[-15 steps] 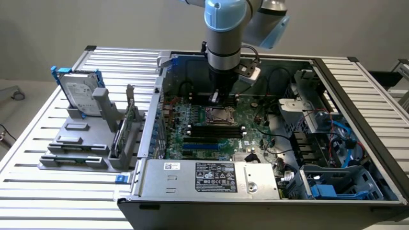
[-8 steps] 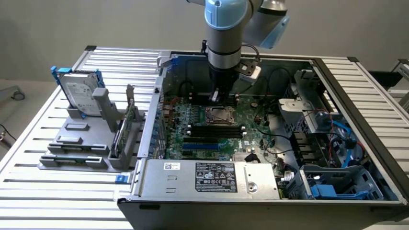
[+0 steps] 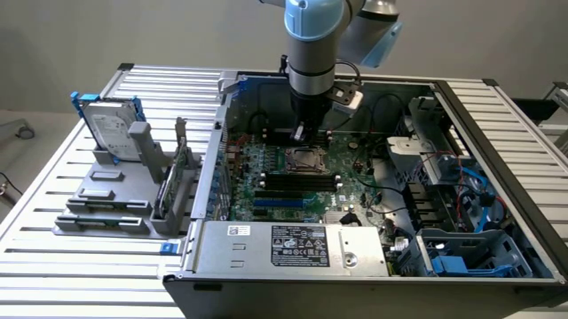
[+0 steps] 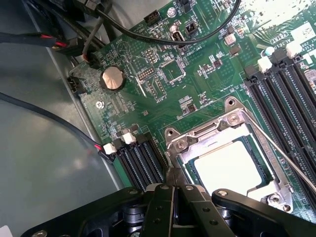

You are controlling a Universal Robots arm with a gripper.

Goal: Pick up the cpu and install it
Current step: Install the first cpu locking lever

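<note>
cpu (image 4: 228,169) already sits in the socket (image 4: 232,117), so the fingers (image 4: 165,197) are pinched together, empty, right beside its frame.

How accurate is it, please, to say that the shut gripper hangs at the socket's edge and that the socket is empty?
Not quite: the socket is not empty. The wrist view shows the cpu lying in it. The shut gripper does hang at the socket's edge.
</note>
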